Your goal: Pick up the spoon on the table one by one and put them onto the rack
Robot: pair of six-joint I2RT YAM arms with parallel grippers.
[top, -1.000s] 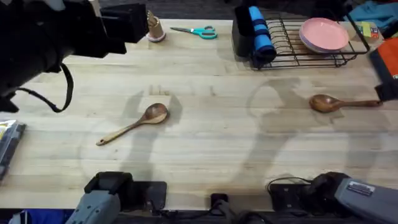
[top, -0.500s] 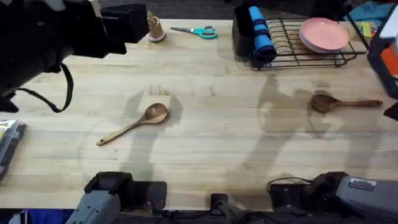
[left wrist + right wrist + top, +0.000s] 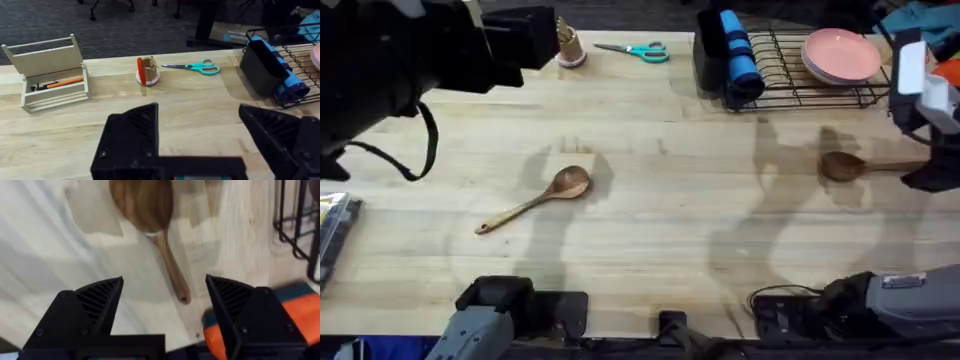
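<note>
Here my right pincer (image 3: 165,307), fingers spread, hovers over the darker reddish-brown wooden spoon (image 3: 865,165) near the desk's right edge, its handle (image 3: 172,270) running lengthwise between my fingertips.

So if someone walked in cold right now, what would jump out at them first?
Probably the two wooden spoons lying flat on the table: the light tan spoon left of middle, the darker spoon toward the right edge. The right claw hangs open over the darker spoon's handle. At the far right, the black wire rack holds a pink plate.
</note>
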